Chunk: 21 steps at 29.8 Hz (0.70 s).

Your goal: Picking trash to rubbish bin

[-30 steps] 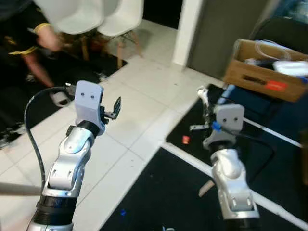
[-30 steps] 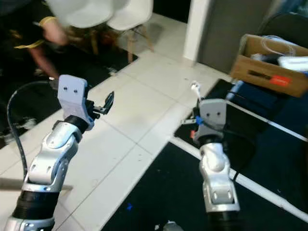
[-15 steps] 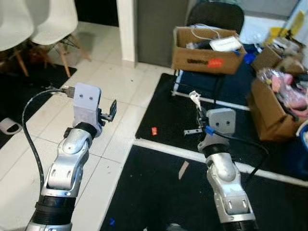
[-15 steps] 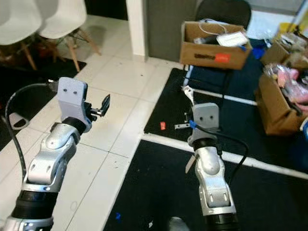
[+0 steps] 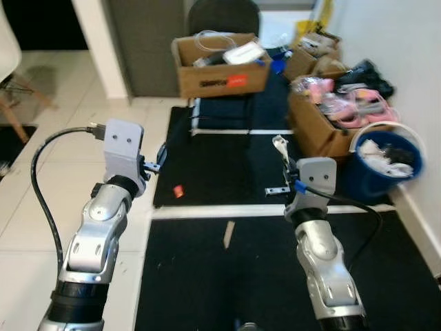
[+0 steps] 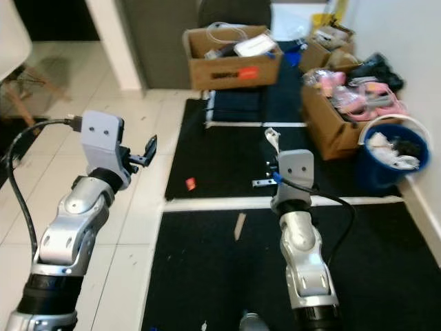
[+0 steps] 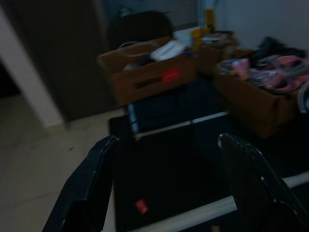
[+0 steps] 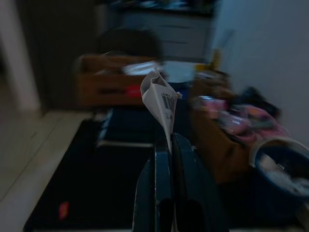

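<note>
Carry stage of the trash task. The right gripper [image 8: 168, 145] is pressed together on a scrap of white paper [image 8: 160, 99], which stands up from the fingertips and is held raised in front of the robot over the black floor mat [image 5: 262, 276]. The left gripper [image 7: 166, 159] is spread wide and holds nothing. The blue bucket [image 5: 383, 163], judged to be the rubbish bin since it already contains crumpled white waste, stands against the wall ahead and to the robot's right, well apart from the held paper; the pick is therefore done, while the approach and the drop remain. Further litter lies on the floor: a small red scrap [image 5: 178, 192] on the far mat and a pale strip [image 5: 228, 234] on the near mat, both untouched. Writing: the paper carries a printed barcode, its digits too small to read. The cardboard box [image 5: 219, 65] ahead bears a red label [image 5: 236, 80] and a dark printed line beside it, neither legible. Another open box [image 5: 317, 127] of pink items stands just beside the bucket.
</note>
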{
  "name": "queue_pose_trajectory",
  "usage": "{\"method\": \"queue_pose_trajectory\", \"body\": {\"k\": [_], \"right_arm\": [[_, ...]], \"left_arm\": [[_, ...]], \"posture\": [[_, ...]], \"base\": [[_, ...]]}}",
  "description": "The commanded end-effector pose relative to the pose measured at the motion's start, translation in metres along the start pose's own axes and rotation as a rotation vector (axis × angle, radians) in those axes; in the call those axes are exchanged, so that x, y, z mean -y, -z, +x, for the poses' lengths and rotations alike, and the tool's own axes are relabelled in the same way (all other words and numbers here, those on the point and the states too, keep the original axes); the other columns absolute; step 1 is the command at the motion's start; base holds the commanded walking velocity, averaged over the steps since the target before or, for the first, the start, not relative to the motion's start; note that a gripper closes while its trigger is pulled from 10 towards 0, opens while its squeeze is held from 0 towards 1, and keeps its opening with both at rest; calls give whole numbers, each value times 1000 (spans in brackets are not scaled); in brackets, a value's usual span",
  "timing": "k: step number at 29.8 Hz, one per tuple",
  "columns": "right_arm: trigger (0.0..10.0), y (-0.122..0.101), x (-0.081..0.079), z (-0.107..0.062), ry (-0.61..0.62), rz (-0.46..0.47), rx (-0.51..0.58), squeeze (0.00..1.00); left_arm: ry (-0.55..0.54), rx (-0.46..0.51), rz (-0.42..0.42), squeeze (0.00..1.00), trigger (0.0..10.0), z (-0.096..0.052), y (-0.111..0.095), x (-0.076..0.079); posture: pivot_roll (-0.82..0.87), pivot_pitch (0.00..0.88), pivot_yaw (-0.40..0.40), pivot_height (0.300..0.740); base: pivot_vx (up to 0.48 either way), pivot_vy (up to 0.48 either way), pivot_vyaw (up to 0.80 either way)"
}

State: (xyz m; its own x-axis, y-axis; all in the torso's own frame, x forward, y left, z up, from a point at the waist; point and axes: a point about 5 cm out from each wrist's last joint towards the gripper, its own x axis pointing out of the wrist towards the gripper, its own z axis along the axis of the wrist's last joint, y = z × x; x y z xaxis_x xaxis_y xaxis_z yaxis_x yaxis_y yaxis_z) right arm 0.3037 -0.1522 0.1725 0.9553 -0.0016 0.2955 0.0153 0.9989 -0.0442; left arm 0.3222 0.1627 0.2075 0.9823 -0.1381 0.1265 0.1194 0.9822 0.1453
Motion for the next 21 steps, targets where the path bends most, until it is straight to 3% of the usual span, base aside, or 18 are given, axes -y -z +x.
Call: {"method": "queue_pose_trajectory", "body": {"k": [1, 5, 12, 21], "right_arm": [[10000, 9, -3, -4, 1, 71, -54, 0], [10000, 23, -4, -8, 4, 159, -141, 0], [10000, 32, -11, -12, -48, 171, -197, 0], [10000, 36, -17, -14, -79, 181, -218, 0]], "left_arm": [[0, -20, -2, 0, 10000, -3, 4, -1], [6, -25, -41, 0, 10000, -4, 6, 2], [20, -37, -85, 0, 10000, -7, 11, 7], [42, -68, -98, 0, 10000, -11, 21, 11]], "posture": [[3, 147, 53, 740], [3, 138, 55, 740], [-3, 134, 55, 740], [-1, 139, 49, 740]], "base": [[0, 0, -569], [0, 0, 0], [0, 0, 0], [313, 0, 0]]}}
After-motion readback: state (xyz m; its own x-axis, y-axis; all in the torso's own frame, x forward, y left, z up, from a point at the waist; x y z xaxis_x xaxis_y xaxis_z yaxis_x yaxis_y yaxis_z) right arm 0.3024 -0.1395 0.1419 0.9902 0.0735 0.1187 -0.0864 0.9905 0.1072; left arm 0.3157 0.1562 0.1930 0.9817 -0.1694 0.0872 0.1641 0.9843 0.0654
